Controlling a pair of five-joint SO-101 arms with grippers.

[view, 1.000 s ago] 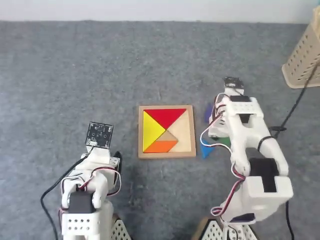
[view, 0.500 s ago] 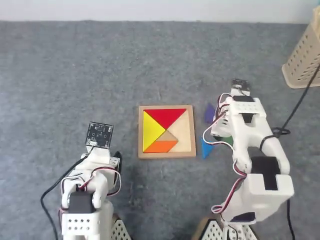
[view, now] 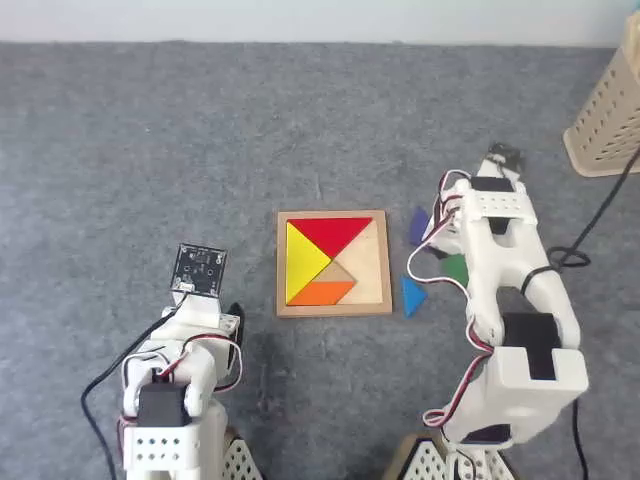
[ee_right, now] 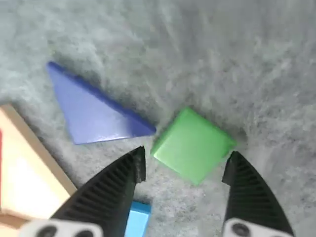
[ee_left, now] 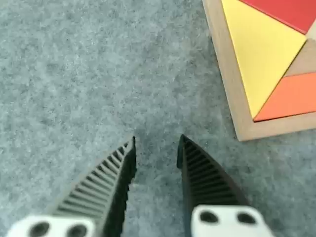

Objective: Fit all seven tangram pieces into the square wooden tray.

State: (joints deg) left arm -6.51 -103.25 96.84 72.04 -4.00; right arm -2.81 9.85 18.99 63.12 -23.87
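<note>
The square wooden tray lies mid-table and holds a red triangle, a yellow triangle, an orange piece and a tan triangle. Right of the tray a purple triangle, a green square and a blue triangle lie on the carpet. My right gripper hangs open just above the green square, one finger on each side, with the purple triangle beside it. My left gripper is open over bare carpet near the tray's corner.
Grey carpet covers the table. A beige slotted basket stands at the far right edge. A black cable trails from the right arm. The left arm sits near the front left.
The right arm has swung rightward and farther back, uncovering more of the purple triangle and green square. The left arm has kept still.
</note>
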